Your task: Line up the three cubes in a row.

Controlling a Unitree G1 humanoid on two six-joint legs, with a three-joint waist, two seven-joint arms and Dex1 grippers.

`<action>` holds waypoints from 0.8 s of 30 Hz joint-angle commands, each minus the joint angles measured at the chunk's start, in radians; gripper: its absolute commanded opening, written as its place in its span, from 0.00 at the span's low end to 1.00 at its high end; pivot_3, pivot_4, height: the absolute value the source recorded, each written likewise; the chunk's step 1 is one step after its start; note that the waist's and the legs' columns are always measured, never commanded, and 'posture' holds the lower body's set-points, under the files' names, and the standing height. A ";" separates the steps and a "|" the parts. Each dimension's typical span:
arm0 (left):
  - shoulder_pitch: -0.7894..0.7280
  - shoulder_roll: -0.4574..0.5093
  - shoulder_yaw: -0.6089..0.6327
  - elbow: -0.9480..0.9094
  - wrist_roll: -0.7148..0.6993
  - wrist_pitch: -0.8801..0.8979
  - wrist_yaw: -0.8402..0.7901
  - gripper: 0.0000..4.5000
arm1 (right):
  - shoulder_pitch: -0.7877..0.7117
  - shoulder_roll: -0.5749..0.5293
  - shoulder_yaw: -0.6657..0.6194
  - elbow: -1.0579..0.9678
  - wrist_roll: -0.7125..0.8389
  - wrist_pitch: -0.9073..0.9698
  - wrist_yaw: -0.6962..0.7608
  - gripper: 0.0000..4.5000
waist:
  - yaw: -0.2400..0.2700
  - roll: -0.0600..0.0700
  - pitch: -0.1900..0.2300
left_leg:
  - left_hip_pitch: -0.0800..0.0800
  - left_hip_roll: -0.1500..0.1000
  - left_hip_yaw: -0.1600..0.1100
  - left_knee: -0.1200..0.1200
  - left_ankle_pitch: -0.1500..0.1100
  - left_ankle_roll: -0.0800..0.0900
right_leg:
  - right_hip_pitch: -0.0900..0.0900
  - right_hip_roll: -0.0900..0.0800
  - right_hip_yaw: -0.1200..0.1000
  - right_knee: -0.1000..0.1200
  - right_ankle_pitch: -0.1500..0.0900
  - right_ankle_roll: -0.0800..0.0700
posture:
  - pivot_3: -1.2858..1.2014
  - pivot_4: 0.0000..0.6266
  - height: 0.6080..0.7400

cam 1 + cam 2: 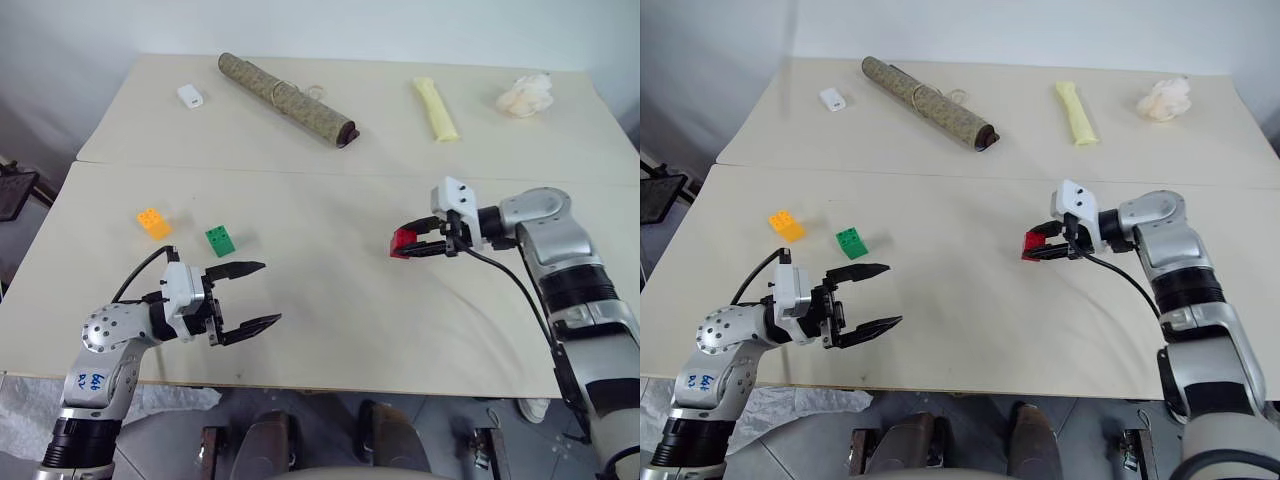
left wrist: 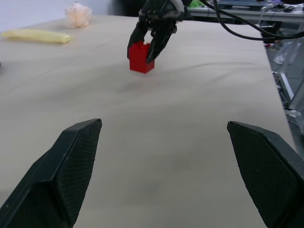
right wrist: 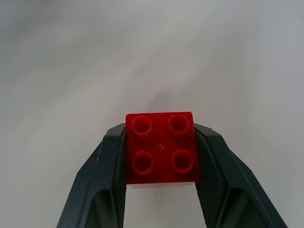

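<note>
Carrying the red cube (image 1: 402, 242) clamped between its two fingers, the right gripper (image 1: 425, 243) sits right of centre in the head views, with the cube apparently lifted just clear of the table (image 1: 330, 330). The orange cube (image 1: 153, 222) and the green cube (image 1: 220, 240) lie close together at the left of the frame, well apart from the red one, so the row is not yet formed. The left gripper (image 1: 255, 295) hangs empty at lower left with jaws spread wide; judging by this, what remains is to set the red cube beside the green one and straighten the line.
</note>
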 commanded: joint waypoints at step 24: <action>0.445 -0.125 0.492 0.014 -0.011 -0.151 0.314 1.00 | 0.377 -0.133 -0.400 -0.215 0.351 -0.217 0.148 0.99 | -0.012 0.000 0.001 | 0.000 0.003 0.000 0.000 -0.002 0.001 | 0.001 -0.002 -0.001 -0.001 0.000 0.000 | 0.52 0.24 1.00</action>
